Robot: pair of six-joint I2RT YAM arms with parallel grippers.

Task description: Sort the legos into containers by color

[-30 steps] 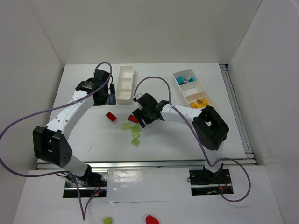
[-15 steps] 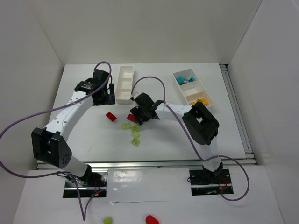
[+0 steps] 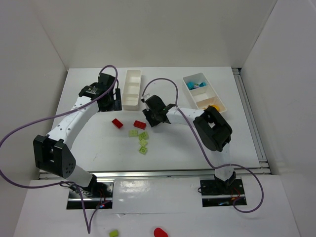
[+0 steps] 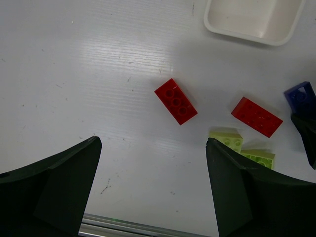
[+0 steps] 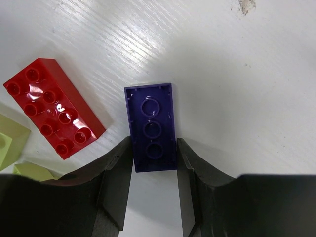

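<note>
Bricks: two red (image 4: 176, 101), four green (image 3: 143, 142), one purple (image 5: 150, 128) in right gripper (image 5: 152, 148); left gripper (image 4: 153, 148) wide.

**Wide Top, Two Close Wrists**

Top: above the near edge, faces the far edge, covers the whole table (image 3: 108, 148). Left wrist: looks down mid-table; right wrist: much nearer. Shared: purple lego (image 5: 152, 128), red lego (image 5: 53, 107) beside it.

— Can any text, label, brand, number or sign be read in the views?
— None can be read. Only plain moulded studs are seen on one red lego (image 4: 176, 101), and only round sockets on the other red lego and the purple lego (image 5: 150, 127).
</note>
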